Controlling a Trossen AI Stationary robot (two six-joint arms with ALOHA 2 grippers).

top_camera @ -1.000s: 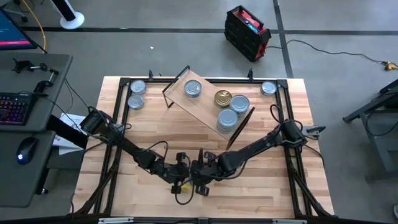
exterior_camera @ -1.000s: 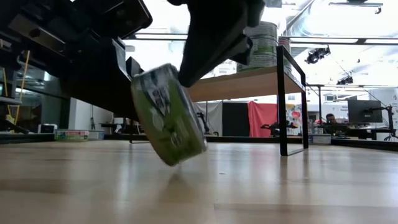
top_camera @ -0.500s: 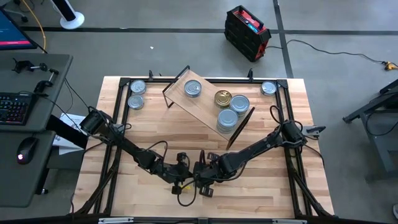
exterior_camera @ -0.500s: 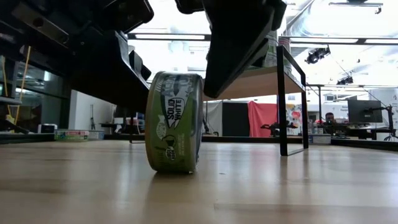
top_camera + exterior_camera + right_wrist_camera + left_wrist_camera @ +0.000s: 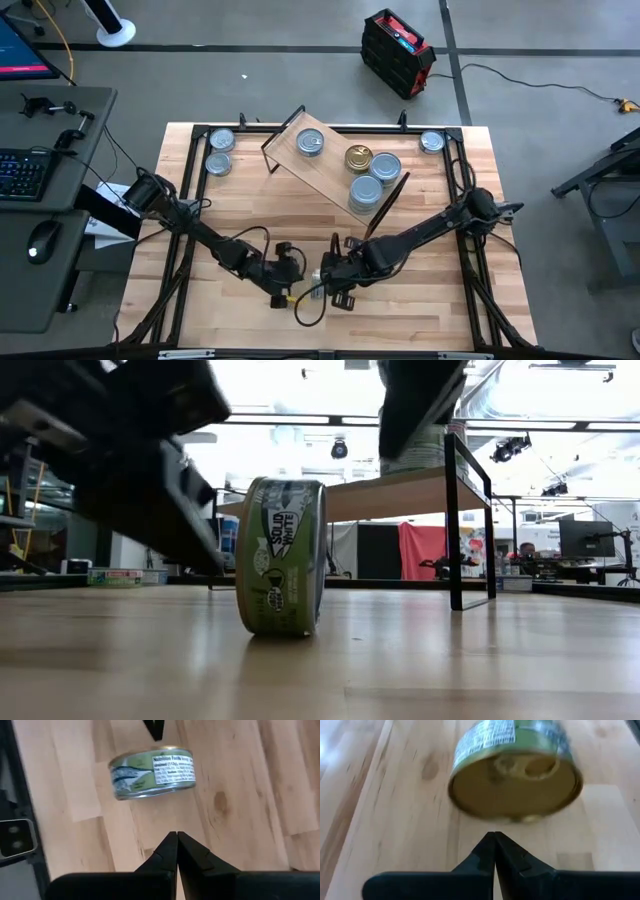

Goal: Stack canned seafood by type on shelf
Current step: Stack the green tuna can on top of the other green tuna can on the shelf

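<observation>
A green-labelled can (image 5: 283,557) with a gold top (image 5: 515,777) stands on its rim on the table, near the near edge (image 5: 316,285). My left gripper (image 5: 494,837) is shut, just left of the can and facing its gold top. My right gripper (image 5: 176,837) is shut, to the right of the can (image 5: 151,772) and raised above it. The shelf (image 5: 330,168) stands slantwise at the far side and carries silver-topped cans (image 5: 385,167) and one gold-topped can (image 5: 359,157); in the low view, cans (image 5: 425,430) sit on its board (image 5: 400,492).
Two silver-topped cans (image 5: 220,150) sit at the table's far left corner and one (image 5: 432,142) at the far right corner. The shelf's black leg (image 5: 455,520) stands beyond the can. Bare planks lie on both sides of the grippers along the near edge.
The can, tilted and lifted between the two shut grippers a second ago, has come down and now stands upright on its rim. My right gripper has drawn away to the right and up, and my left gripper has backed off to the left. The can is free.
</observation>
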